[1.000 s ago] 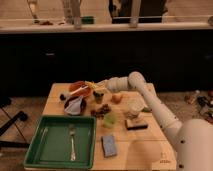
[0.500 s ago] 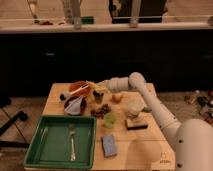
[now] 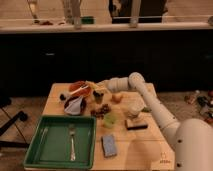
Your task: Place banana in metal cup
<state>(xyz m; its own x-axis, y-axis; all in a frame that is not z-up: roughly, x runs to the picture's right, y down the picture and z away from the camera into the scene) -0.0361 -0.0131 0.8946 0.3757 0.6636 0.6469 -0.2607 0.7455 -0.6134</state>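
My gripper is at the back middle of the wooden table, at the end of the white arm that reaches in from the right. It is half open at the pale-yellow banana, which sticks out to the left of its tip, beside the red bowl. The small grey metal cup stands upright just below and in front of the gripper. The banana is above the cup's far-left side, outside it.
A red bowl and a grey-white bowl sit to the left. A round orange fruit, a white cup, a lime-green cup and a dark cluster stand nearby. A green tray holds a fork. A blue sponge lies in front.
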